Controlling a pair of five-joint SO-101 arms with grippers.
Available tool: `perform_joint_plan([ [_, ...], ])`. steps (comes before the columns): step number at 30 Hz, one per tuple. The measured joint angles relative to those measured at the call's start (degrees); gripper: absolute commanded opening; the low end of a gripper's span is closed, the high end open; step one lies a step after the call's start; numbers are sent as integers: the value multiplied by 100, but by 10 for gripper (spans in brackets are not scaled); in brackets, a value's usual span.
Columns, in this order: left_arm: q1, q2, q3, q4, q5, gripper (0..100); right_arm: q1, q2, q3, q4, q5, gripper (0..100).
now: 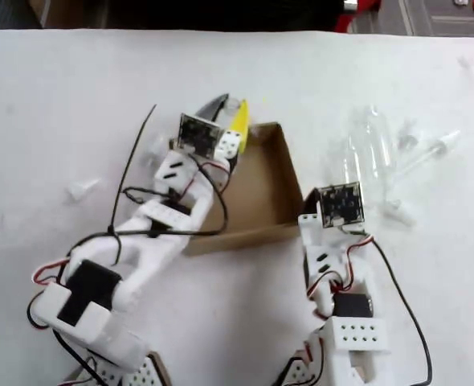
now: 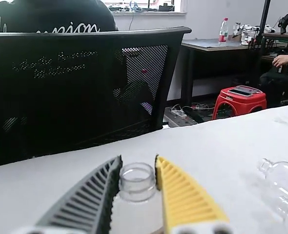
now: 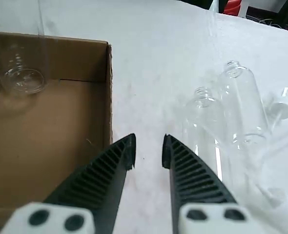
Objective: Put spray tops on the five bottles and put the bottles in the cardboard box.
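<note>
My left gripper (image 2: 136, 187) has its grey and yellow fingers shut on the neck of a clear bottle (image 2: 136, 181) that has no spray top. In the high view this gripper (image 1: 226, 111) is at the far corner of the cardboard box (image 1: 257, 197). The right wrist view shows that bottle's base (image 3: 23, 78) hanging upright over the far end of the box (image 3: 46, 146). My right gripper (image 3: 148, 151) is open and holds nothing, just beyond the box's right wall. Two clear capless bottles (image 3: 207, 122) (image 3: 242, 102) lie on the table ahead of it, with a spray top (image 3: 282, 104) beside them.
Loose spray tops lie on the white table: one far right (image 1: 439, 145), one near the right arm (image 1: 398, 213), one on the left (image 1: 81, 189). A black cable (image 1: 132, 157) trails by the left arm. Another bottle (image 2: 286, 187) lies off to one side.
</note>
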Motion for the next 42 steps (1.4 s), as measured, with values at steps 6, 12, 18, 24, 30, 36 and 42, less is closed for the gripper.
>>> perform_joint_plan([
  [6, 0, 0, 0, 0, 0, 24, 0, 0, 0, 0, 0, 80],
  [12, 0, 0, 0, -9, 0, 24, 0, 0, 0, 0, 0, 80],
  [18, -9, 0, 0, 334, -9, 24, 0, 0, 0, 0, 0, 80],
  [24, -9, 0, 0, 466, -18, 24, 0, 0, 0, 0, 0, 80],
  [30, -9, 0, 0, 466, -18, 24, 0, 0, 0, 0, 0, 80],
  [36, -9, 0, 0, 466, -18, 24, 0, 0, 0, 0, 0, 80],
  [42, -9, 35, -114, 466, -18, 24, 0, 0, 0, 0, 0, 80],
])
